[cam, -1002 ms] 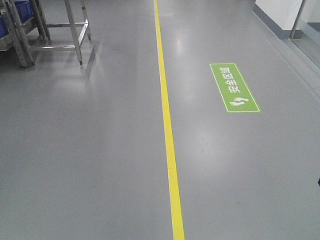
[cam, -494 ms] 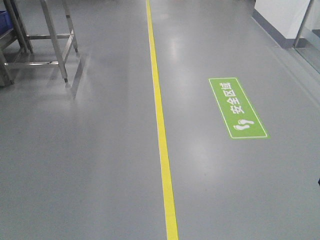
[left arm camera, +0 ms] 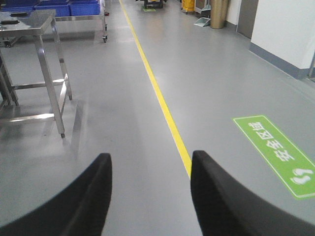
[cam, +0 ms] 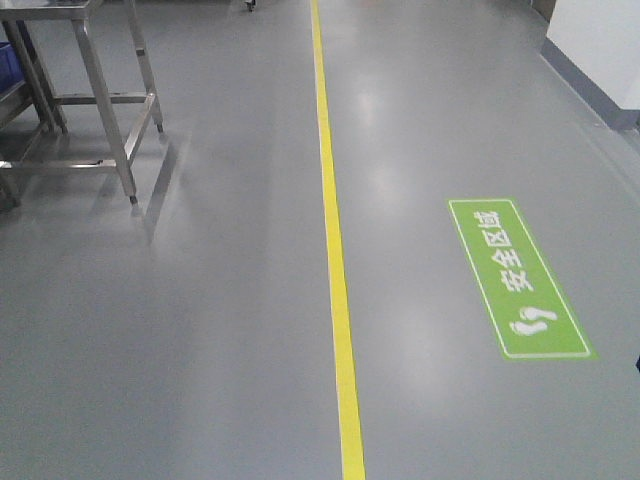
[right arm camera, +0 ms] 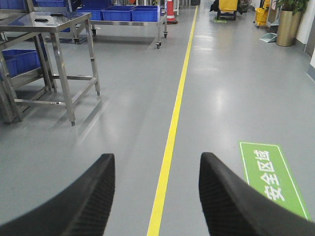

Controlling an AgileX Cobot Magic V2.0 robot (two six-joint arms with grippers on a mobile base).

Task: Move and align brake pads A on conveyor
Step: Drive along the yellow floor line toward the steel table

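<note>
Grey floor (cam: 200,350), steel table (right arm camera: 64,17) on the left, yellow line (cam: 335,300), green sign (cam: 520,280). No conveyor or brake pads in view. Jaws spread and empty on left gripper (left arm camera: 150,191) and right gripper (right arm camera: 157,196). Pads are likely stiff, dense and flat, so pinch across the narrow width at mid-length.

One yellow line (cam: 333,250) crosses the floor (cam: 200,350), with one green safety sign (cam: 520,278) to its right. Toward the floor's left edge there are three steel stands: one table (right arm camera: 54,20), one shelf rack (right arm camera: 10,73) and one wheeled cart (right arm camera: 129,23) farther back. There are perhaps six blue bins (right arm camera: 116,14); the far ones are too small to count surely. One striped cone (right arm camera: 171,12) and one gold planter (right arm camera: 285,30) stand at the far end. The left gripper (left arm camera: 150,157) and right gripper (right arm camera: 156,157) make two, each with two dark fingers (left arm camera: 93,196).
</note>
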